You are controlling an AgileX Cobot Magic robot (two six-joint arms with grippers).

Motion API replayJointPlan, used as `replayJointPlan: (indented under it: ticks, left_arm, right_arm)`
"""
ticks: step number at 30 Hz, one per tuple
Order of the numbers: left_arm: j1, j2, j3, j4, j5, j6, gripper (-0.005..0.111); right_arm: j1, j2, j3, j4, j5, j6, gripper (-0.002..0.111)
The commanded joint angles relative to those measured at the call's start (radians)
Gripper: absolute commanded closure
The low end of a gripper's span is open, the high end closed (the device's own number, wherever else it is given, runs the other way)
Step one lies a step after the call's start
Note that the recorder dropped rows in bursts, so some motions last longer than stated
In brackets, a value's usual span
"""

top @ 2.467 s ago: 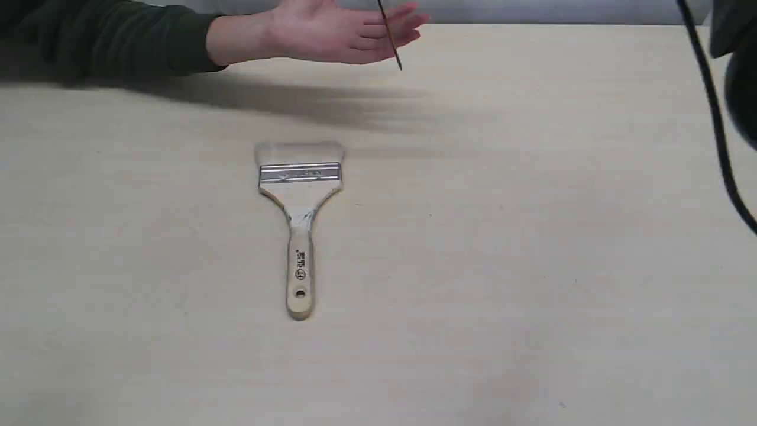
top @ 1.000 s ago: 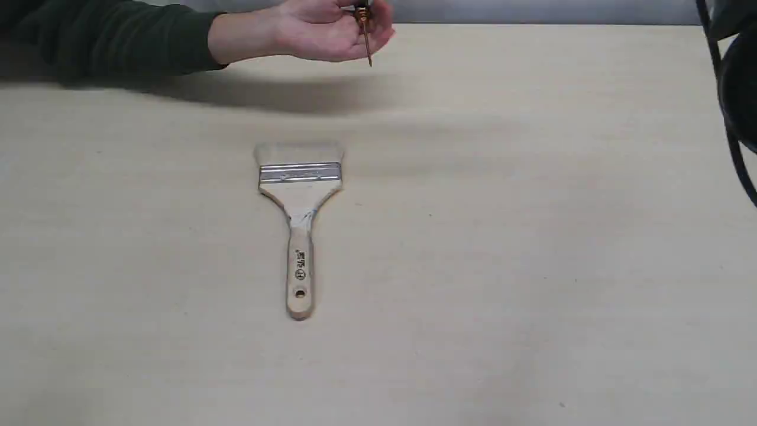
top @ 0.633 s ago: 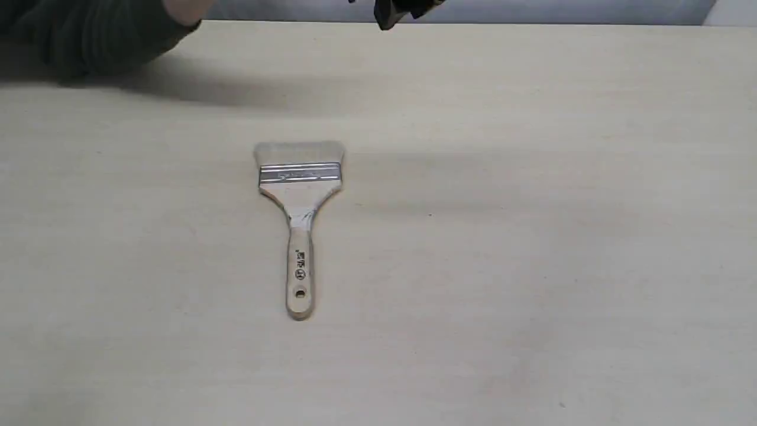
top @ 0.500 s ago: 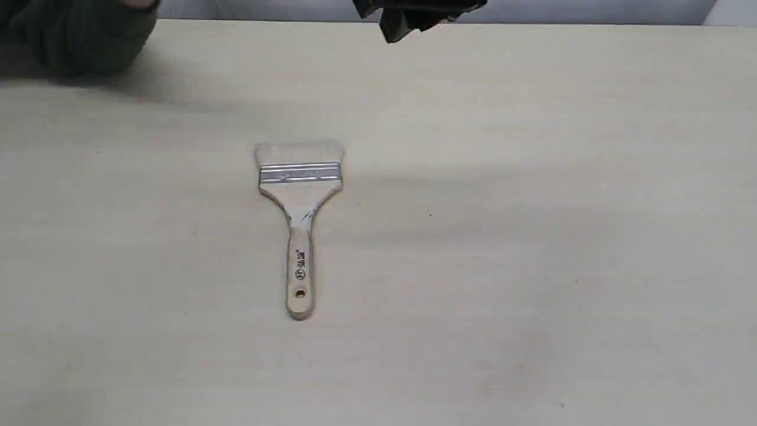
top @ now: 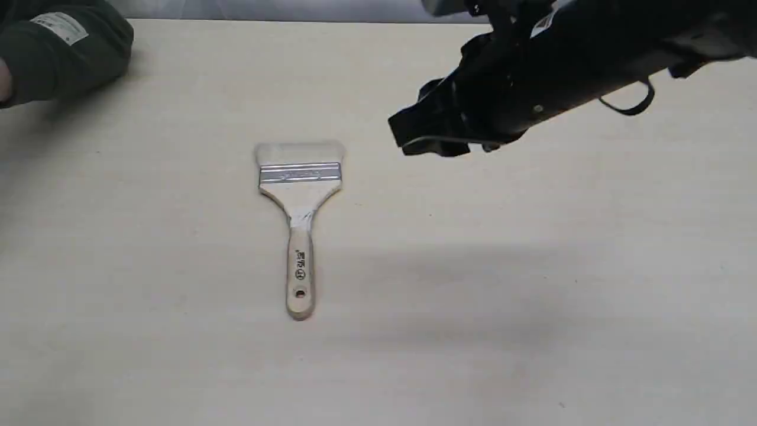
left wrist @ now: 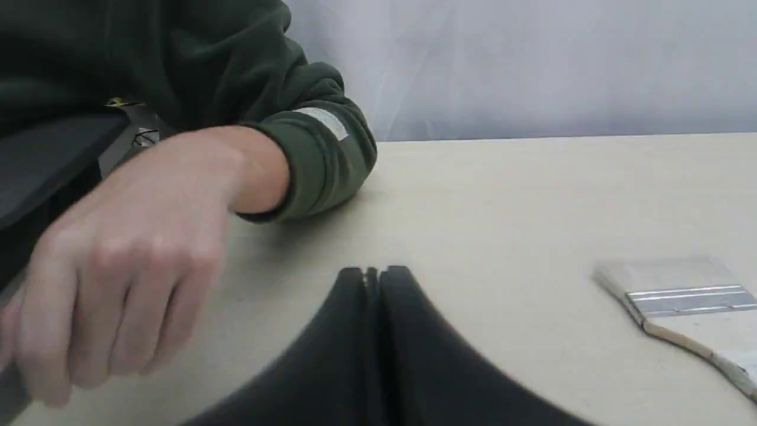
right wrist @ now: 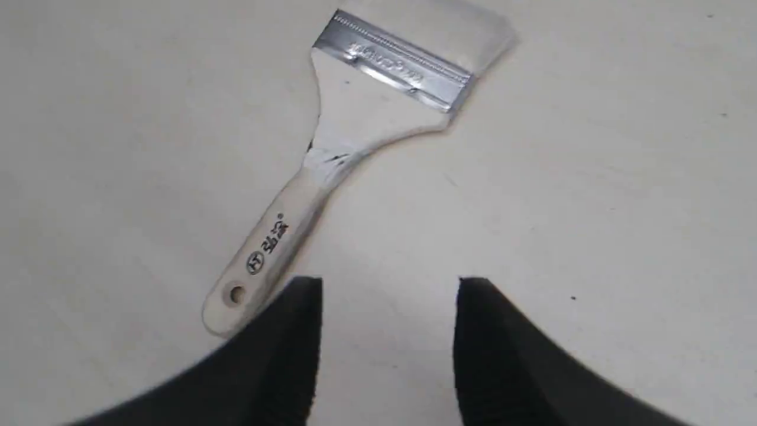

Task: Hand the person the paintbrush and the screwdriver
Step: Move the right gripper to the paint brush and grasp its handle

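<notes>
**benchrat:** Outside cam first. What's the gripper up to?

**mo_k:** The right gripper (top: 408, 135) comes in on a black arm and hangs above the table (top: 532, 367). It's off to the right of the paintbrush (top: 300, 195), about level with the bristle end and not touching it. It's side-on here, so I can't tell the gap from this angle. The paintbrush lies flat, bristles toward the far edge and handle toward the near one. Just bare table between the two. Way off to the paintbrush's far left is the person (top: 59, 50), only a dark green sleeve showing.

**benchrat:** Left wrist cam?

**mo_k:** The left gripper (left wrist: 372, 277) has its fingers pressed together with nothing pinched. The person's hand (left wrist: 130, 254) is near it, knuckles up and fingers curled down. It's blurry, so I can't tell if it holds anything. The paintbrush's bristles and ferrule sit on the other side of the gripper from the hand, well apart.

**benchrat:** And the right wrist?

**mo_k:** Jaws partly open, only bare table in the gap. One of the fingers (right wrist: 284, 343) overlaps the tip of the paintbrush handle, right by the hanging hole. Can't tell if it's touching or just above. Ferrule and bristles lie farthest from the gripper.
</notes>
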Motion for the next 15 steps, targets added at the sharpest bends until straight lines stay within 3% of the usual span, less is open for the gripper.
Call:
replayJointPlan:
  ticks: [1, 5, 10, 15]
  left_arm:
    - [-0.007, -0.002, 0.002, -0.002, -0.011, -0.002, 0.107]
    - [-0.007, -0.002, 0.002, -0.005, -0.009, -0.002, 0.107]
    - [-0.007, -0.002, 0.002, -0.005, -0.009, -0.002, 0.107]
    - [-0.007, -0.002, 0.002, -0.005, -0.009, -0.002, 0.107]
  right_arm:
    - [0.061, 0.026, 0.007, 0.013, -0.060, -0.021, 0.070]
    - [0.109, 0.073, 0.007, 0.013, -0.128, -0.024, 0.068]
    - [0.117, 0.164, -0.013, 0.059, -0.157, -0.020, 0.045]
    - [0.117, 0.255, -0.069, 0.061, -0.141, 0.011, 0.046]
